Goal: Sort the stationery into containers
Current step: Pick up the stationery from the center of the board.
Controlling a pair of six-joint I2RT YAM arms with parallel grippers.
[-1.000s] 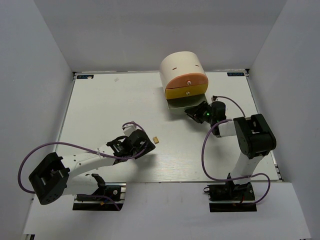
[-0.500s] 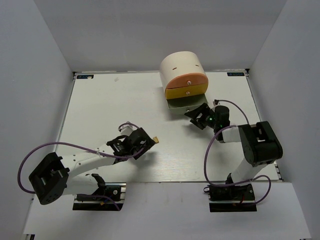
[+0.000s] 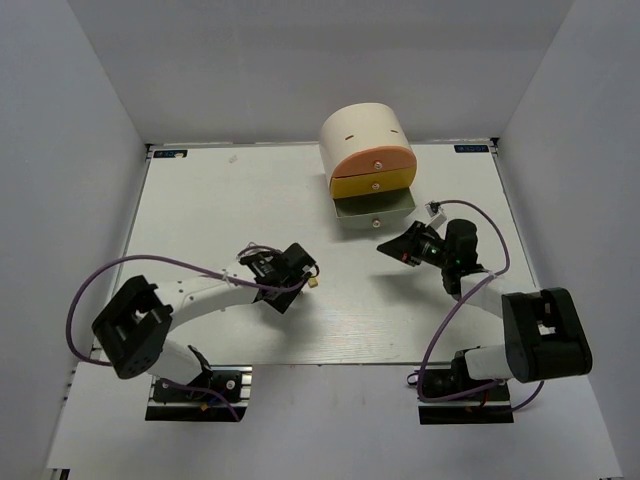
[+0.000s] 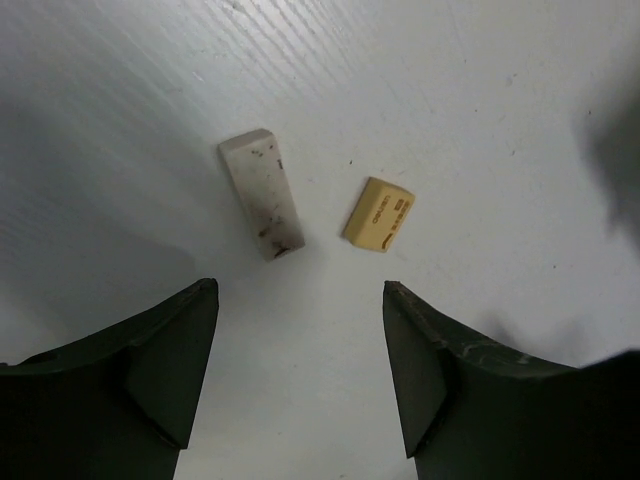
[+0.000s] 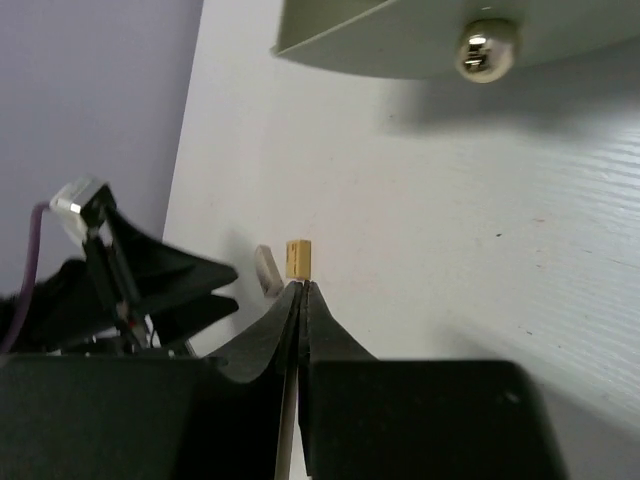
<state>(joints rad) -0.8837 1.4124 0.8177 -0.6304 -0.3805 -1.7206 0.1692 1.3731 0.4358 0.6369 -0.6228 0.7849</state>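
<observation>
the left gripper [image 4: 297,300] has slid forward and now hangs, jaws wide apart, over the grey eraser [image 4: 262,193] and tan eraser [image 4: 379,213], which lie side by side, not touching, on the table [image 4: 500,100]. the right gripper [image 5: 302,288] has closed empty and backed off from the open bottom drawer [image 3: 377,214].
</observation>
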